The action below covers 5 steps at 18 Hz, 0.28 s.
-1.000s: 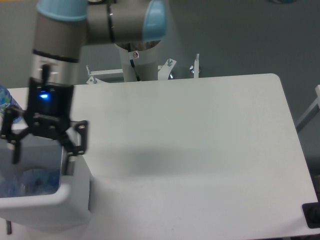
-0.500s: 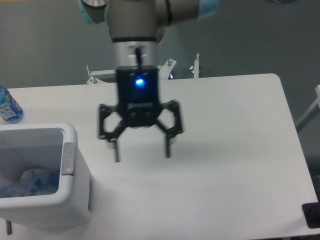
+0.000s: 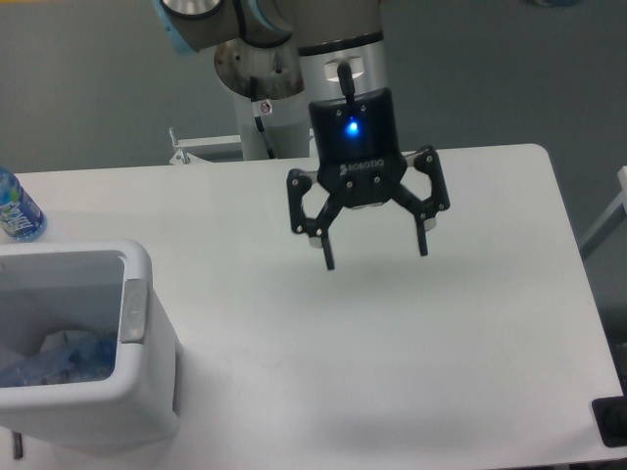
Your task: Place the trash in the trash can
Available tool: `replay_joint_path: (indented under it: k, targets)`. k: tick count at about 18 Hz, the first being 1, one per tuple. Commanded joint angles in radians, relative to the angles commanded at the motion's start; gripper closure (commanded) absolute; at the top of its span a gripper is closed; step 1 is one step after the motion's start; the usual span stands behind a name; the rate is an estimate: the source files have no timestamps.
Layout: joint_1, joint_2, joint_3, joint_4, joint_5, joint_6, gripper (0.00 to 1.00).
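The pincer (image 3: 373,255) is held above the middle of the worktop (image 3: 392,372), its two fingers spread wide and nothing gripped between them. The trash can (image 3: 137,392) is set well off to the pincer's lower left, at the worktop's edge, with its mouth turned upward so that things can be dropped in from above. Inside it, crumpled pale and clear trash (image 3: 59,357) is seen lying at the bottom (the separate pieces cannot be told apart), so the task is judged to be complete or nearly so. An intact blue-labelled bottle (image 3: 15,208) is left upright far to the pincer's left, beyond the can, presumably because it is not counted as rubbish.
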<state>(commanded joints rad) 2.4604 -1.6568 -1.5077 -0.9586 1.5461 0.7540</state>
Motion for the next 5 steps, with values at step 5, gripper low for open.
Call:
replay_joint_path:
  k: [5]
  targets:
    - [0.028,0.02,-0.012,-0.011,0.029,0.088,0.0]
